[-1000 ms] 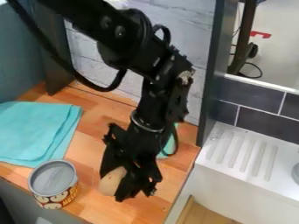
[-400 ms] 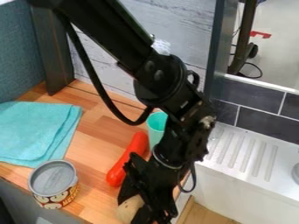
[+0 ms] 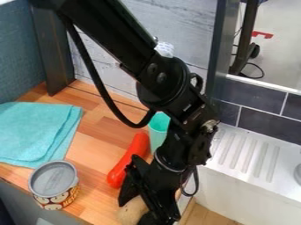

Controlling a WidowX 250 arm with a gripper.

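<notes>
My gripper (image 3: pixel 133 212) opening around 1 tan, rounded object (image 3: pixel 133 209) near counter (image 3: pixel 88 149) edge — release step, I judge; next move calls for clearance from red sausage-shaped thing (image 3: pixel 128 161).

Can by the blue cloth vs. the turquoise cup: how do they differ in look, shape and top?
Color: the can has an orange, dark and cream printed side; the cup is plain turquoise.
Shape: the can is wide and squat; the cup looks narrower.
Top: the can is closed by a gray lid; the cup is open.
Shared: both stand upright on the wooden counter.
</notes>
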